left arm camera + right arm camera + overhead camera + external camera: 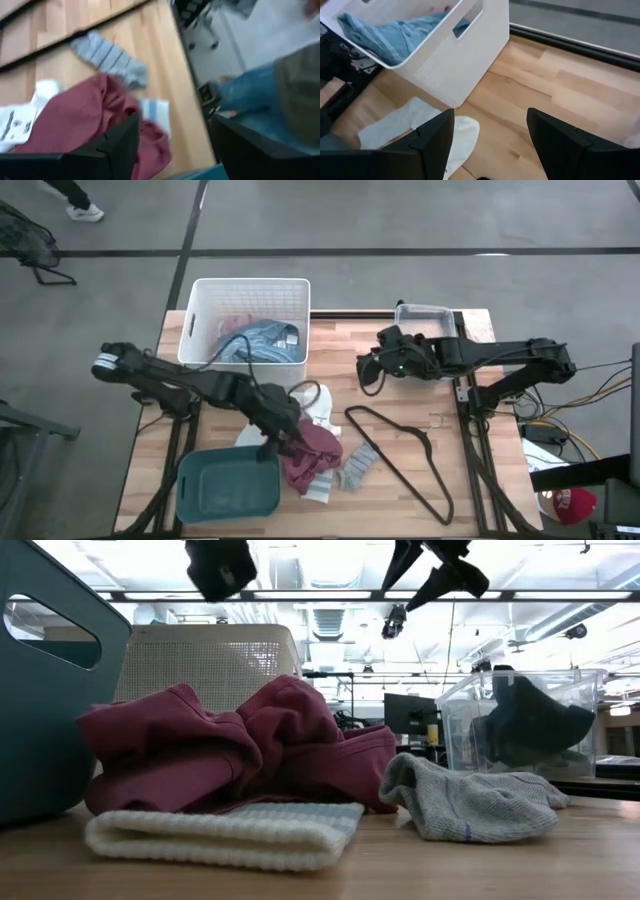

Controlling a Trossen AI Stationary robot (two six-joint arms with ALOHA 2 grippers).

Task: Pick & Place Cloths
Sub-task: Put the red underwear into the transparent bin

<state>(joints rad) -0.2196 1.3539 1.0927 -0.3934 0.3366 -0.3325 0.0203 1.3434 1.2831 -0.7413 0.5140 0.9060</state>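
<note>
Just maroon cloth (85, 120) beneath left fingers (117, 150)

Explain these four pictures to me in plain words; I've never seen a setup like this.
Two robot arms work at a wooden table. One camera looks down from above, one sits at table height, one rides each wrist. The left gripper hangs open over a maroon cloth; the right gripper is open and empty near the white basket, which holds a blue garment. Also there: a white cloth, grey sock, black hanger, teal bin and clear box. Nothing is held.
</note>
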